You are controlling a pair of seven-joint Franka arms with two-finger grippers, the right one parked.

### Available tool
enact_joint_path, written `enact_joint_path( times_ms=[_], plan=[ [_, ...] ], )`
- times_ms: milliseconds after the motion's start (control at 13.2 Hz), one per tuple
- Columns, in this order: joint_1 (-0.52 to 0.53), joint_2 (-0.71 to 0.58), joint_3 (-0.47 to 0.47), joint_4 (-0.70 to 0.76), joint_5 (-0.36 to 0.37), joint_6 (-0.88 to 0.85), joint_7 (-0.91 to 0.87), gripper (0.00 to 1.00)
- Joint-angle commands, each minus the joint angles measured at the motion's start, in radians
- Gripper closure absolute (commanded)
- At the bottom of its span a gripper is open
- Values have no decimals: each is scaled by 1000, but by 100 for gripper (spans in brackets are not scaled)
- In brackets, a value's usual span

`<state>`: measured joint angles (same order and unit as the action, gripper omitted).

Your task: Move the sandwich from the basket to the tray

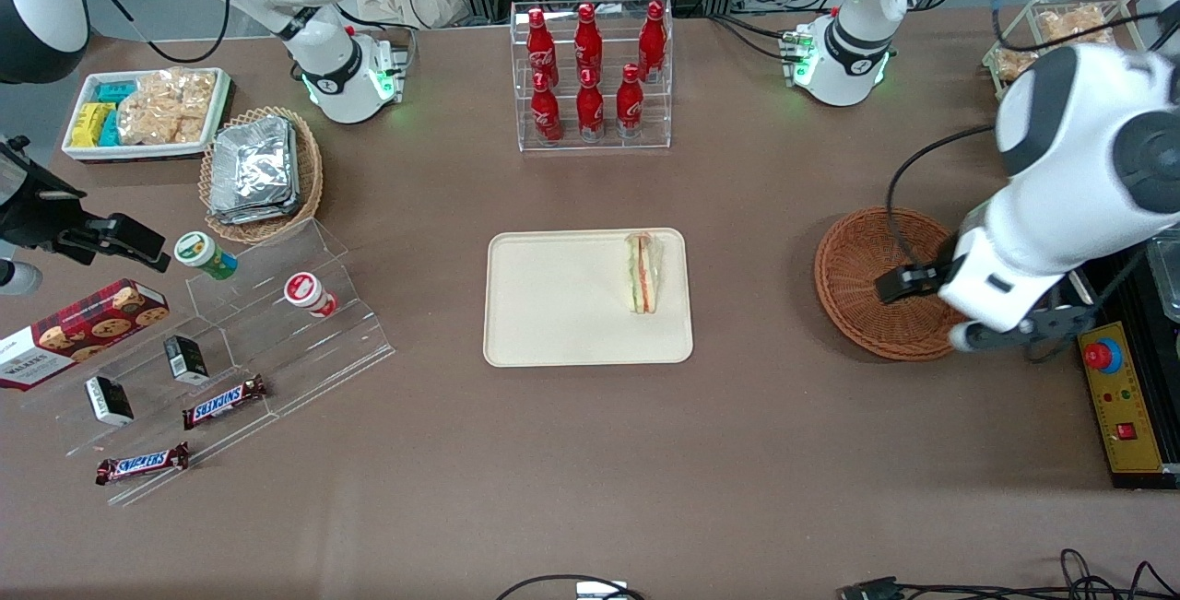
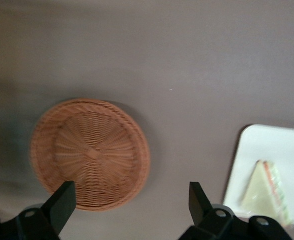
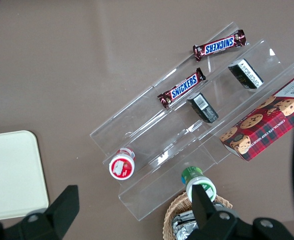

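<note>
Pincer (image 2: 129,202) spread above basket (image 2: 89,152); sandwich (image 1: 644,271) apart on tray (image 1: 553,305).

Sandwich (image 1: 644,272) on tray (image 1: 553,323), claw (image 2: 129,200) above basket (image 1: 862,291)

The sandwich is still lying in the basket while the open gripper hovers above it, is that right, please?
Not quite: the front view shows the sandwich lying on the tray. The basket holds nothing, and the open gripper hovers above it.

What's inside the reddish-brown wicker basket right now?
Nothing: the basket shows only bare weave in the wrist view. The open pincer hangs above it. The sandwich lies on the tray.
</note>
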<state>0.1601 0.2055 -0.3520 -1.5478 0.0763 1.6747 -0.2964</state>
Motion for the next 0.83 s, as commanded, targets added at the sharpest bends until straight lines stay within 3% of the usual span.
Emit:
enact_joint_path(
  times_ms=[0,759],
  plan=[
    [-19,-151,86,-104,-44,-24,165,0],
    [-19,-302,125,-123,-46,-136,373,0]
  ],
)
